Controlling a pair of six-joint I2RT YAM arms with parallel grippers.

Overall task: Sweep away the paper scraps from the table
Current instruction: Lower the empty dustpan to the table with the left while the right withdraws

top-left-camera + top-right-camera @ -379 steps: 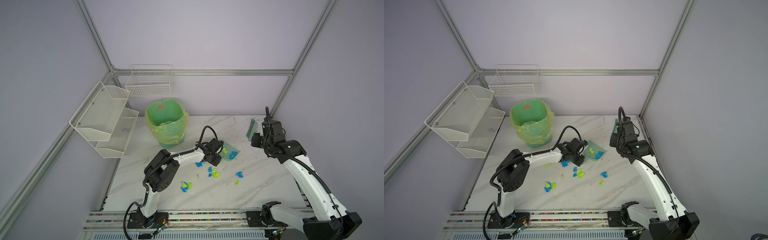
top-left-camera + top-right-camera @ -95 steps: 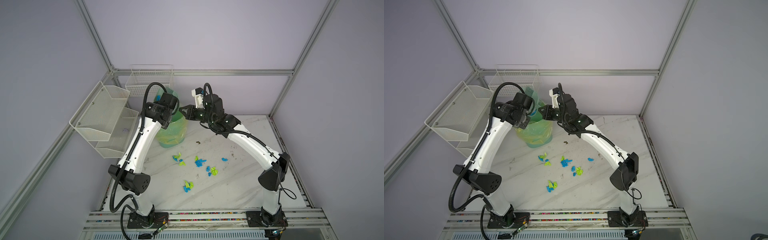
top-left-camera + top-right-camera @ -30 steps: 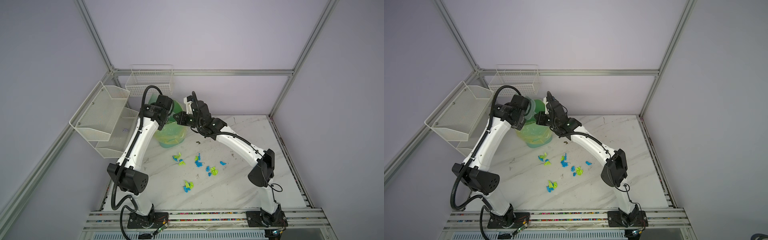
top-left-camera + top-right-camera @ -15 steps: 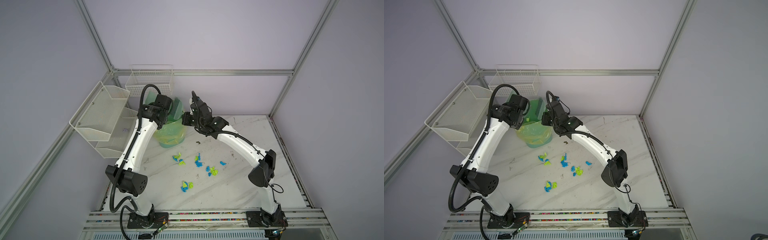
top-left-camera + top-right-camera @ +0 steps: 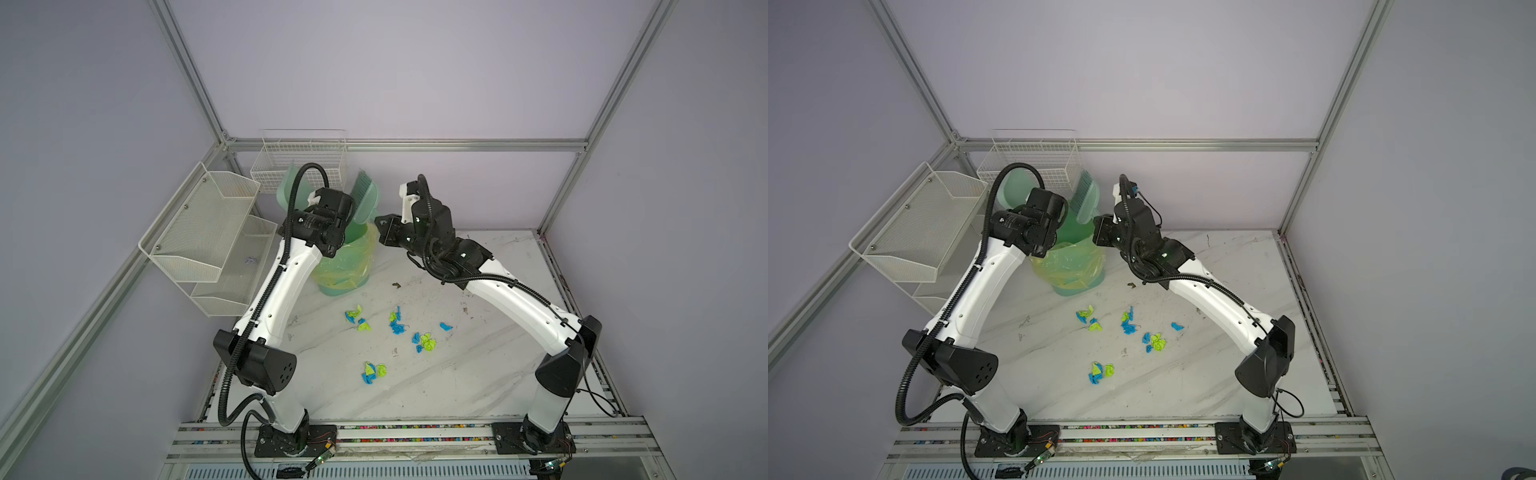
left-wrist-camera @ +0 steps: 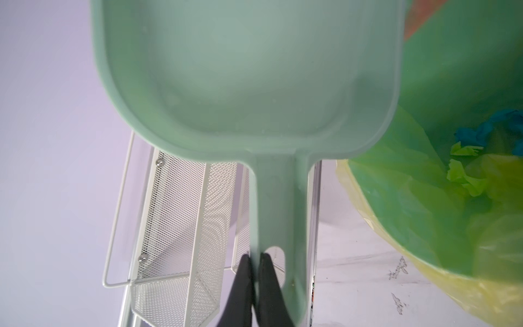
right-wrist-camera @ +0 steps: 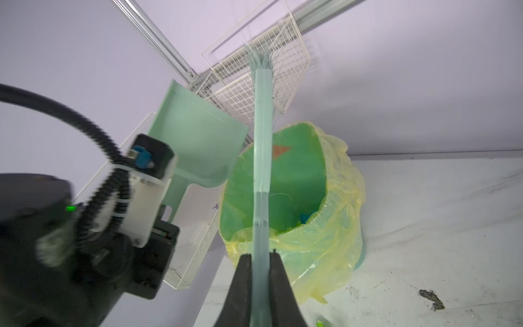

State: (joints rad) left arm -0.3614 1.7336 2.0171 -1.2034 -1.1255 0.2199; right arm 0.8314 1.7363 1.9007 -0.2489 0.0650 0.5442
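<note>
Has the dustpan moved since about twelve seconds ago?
Yes. From the table right of the bin, the dustpan has gone up-left, now raised by the wire basket.

Arms: two. Grippers: two, the left gripper point(image 6: 254, 256) and the right gripper point(image 7: 259, 256).

Tools: two, one per gripper. One dustpan point(image 6: 246, 70) is in the left, one brush point(image 7: 261, 127) in the right.

Bins: one bin point(image 7: 300, 175), between the two grippers and below them.

Paper scraps point(image 5: 426, 341) on the table point(image 5: 457, 386), behind both grippers toward the arm bases, in both top views: five mixed blue and yellow-green clusters and one lone blue piece. Pieces per cluster cannot be counted, nor those in the bin.

Racks: two, one wire basket point(image 5: 303, 162) and one two-tier mesh shelf point(image 5: 208, 232), beside the left gripper.
</note>
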